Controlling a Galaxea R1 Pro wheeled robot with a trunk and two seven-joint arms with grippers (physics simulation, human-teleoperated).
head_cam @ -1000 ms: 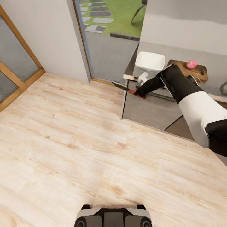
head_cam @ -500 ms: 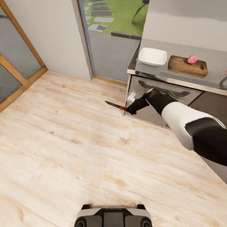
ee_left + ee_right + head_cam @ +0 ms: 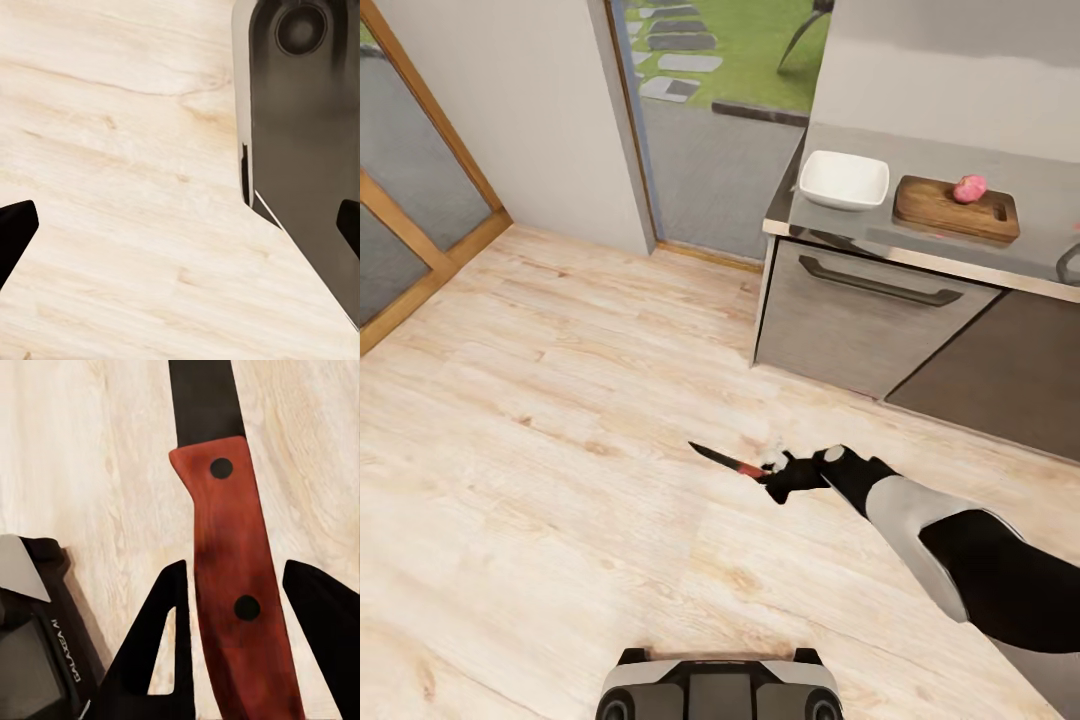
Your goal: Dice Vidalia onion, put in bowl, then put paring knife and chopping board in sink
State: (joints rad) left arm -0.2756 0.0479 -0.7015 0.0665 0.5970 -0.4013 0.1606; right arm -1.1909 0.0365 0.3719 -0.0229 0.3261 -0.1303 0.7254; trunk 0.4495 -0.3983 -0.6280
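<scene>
Slim red-handled, dark-bladed paring knife pinched in right gripper over pale wooden floor; left gripper spread wide; small pinkish-red onion on brown wooden chopping board, beside glossy white square bowl.

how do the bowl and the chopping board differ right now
The bowl is glossy white and squarish; the chopping board is flat, brown wood and longer. The bowl looks empty, while the chopping board carries the Vidalia onion, still whole. The bowl sits nearer the counter's end by the doorway. Both rest on the countertop, side by side.
</scene>
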